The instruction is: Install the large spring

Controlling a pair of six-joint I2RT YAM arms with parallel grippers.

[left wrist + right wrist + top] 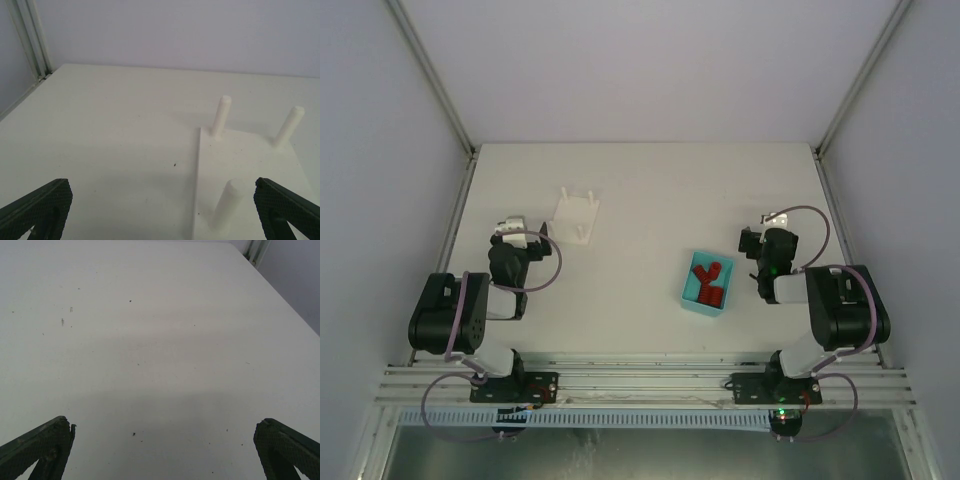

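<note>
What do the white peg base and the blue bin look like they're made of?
The peg base looks like matte white plastic, possibly 3D-printed: uniform colour, a dull surface without glare, and rounded peg tips. The bin looks like light blue plastic with thin, even walls, but it is too small in the top view to judge its finish.

The white table carries a white plate with upright pegs, lying just ahead and to the right of the left tool. A blue tray of red parts sits to the left of the right tool.
</note>
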